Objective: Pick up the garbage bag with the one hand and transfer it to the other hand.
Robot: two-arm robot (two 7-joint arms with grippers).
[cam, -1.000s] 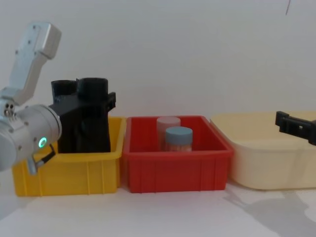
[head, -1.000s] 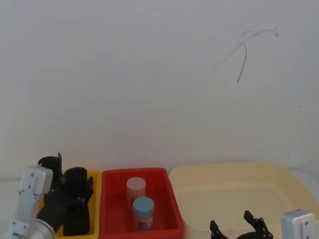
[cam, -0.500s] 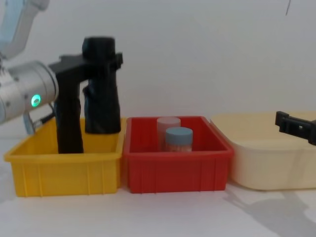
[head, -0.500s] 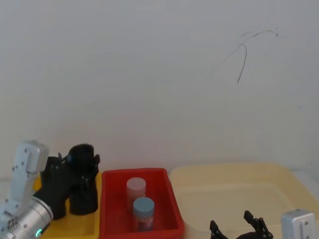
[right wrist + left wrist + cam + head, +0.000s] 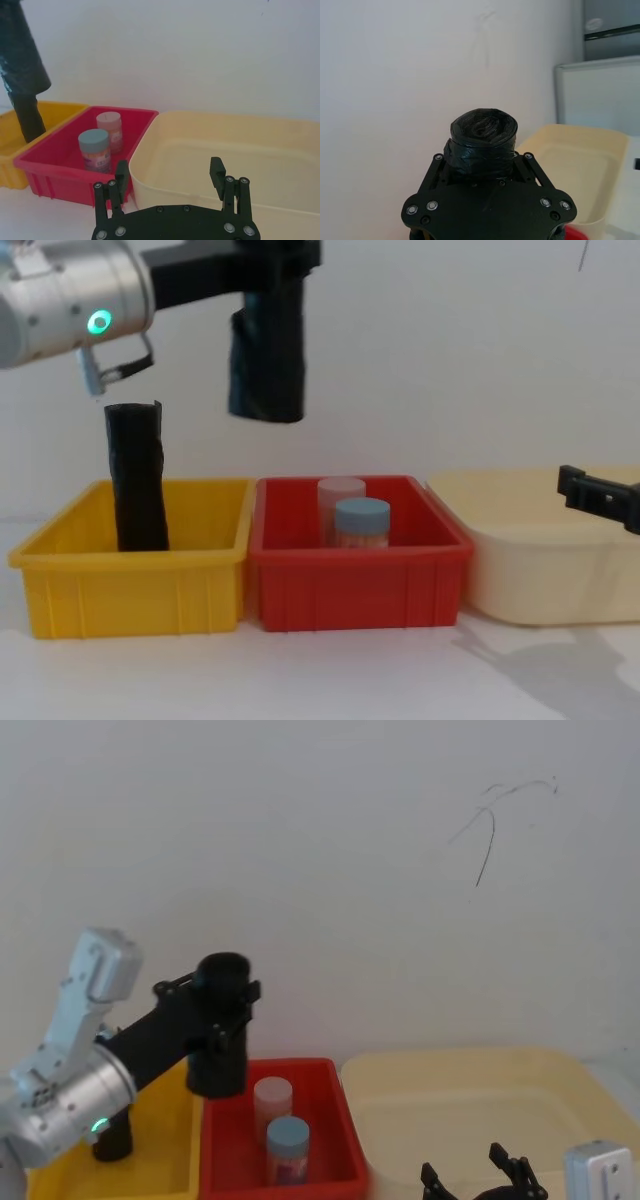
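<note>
The left gripper (image 5: 275,255) has its fingers (image 5: 438,159) closed around the upper part of the garbage bag (image 5: 268,360). It holds the bag roughly upright in the air, well above the left wall of the red bin (image 5: 355,575) and touching nothing else. Inside the red bin stand a pink-lidded jar (image 5: 340,490) and, in front of it, a blue-lidded jar (image 5: 360,515). Touching the red bin on its left is a yellow bin (image 5: 130,590), with a second black roll (image 5: 137,480) standing in it. To the red bin's right sits a cream tub (image 5: 540,570). The right gripper (image 5: 169,167) hovers low at the tub's near side, well apart from the bag, fingers spread wide and holding nothing
</note>
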